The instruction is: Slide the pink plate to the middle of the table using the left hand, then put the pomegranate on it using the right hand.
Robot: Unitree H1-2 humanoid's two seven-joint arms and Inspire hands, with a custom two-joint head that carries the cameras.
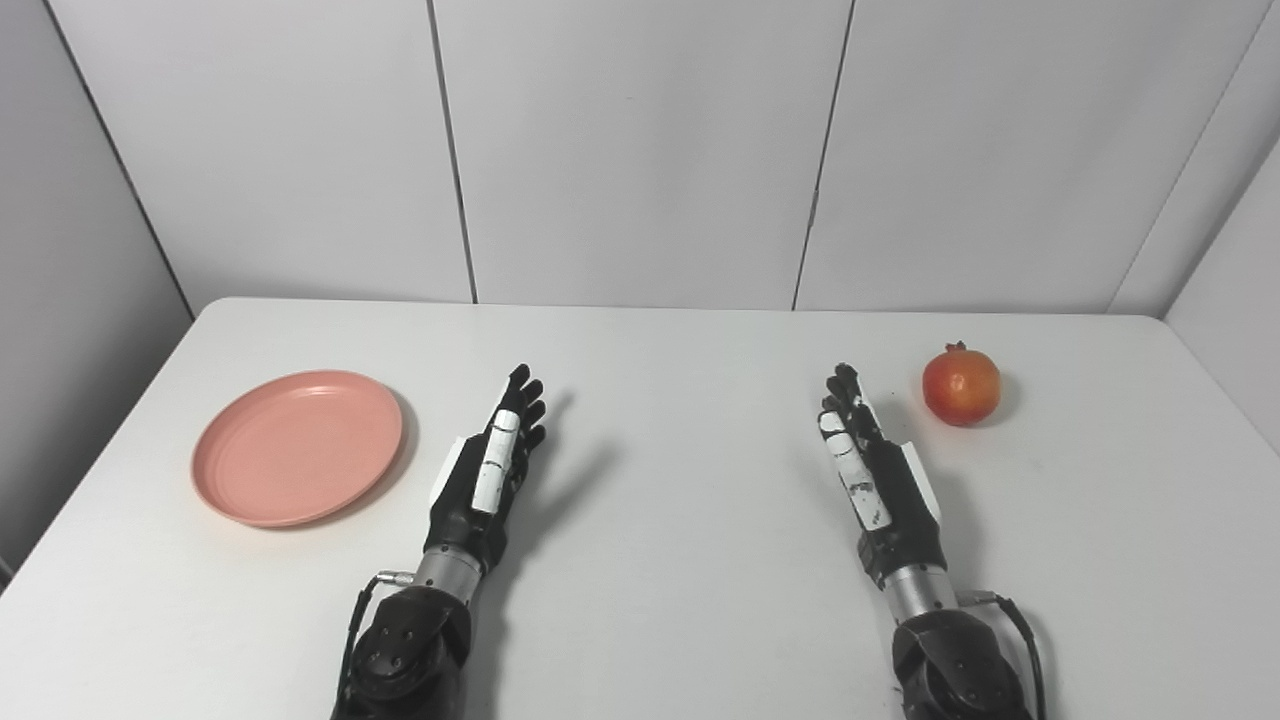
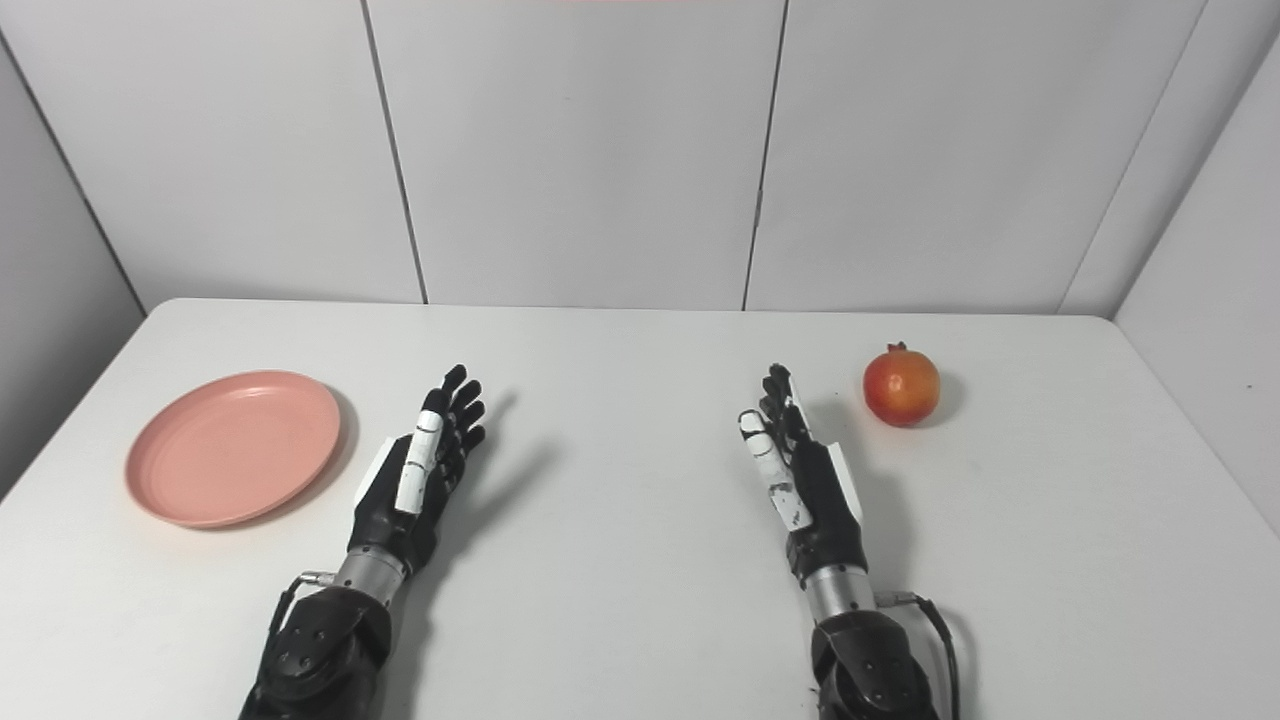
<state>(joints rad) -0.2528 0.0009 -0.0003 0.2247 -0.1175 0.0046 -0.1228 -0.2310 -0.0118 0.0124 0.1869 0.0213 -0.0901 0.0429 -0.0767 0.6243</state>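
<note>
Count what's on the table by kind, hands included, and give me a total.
Plates: 1, pink plate
Fruit: 1, pomegranate
Hands: 2, left hand and right hand, both open
Total: 4

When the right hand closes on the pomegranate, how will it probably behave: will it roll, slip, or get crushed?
The pomegranate is nearly round and stands free on the smooth table, so a nudge would probably roll it. Its skin looks glossy, so it may slip. It looks firm, so crushing seems unlikely. The right hand is open beside it, not touching.
</note>
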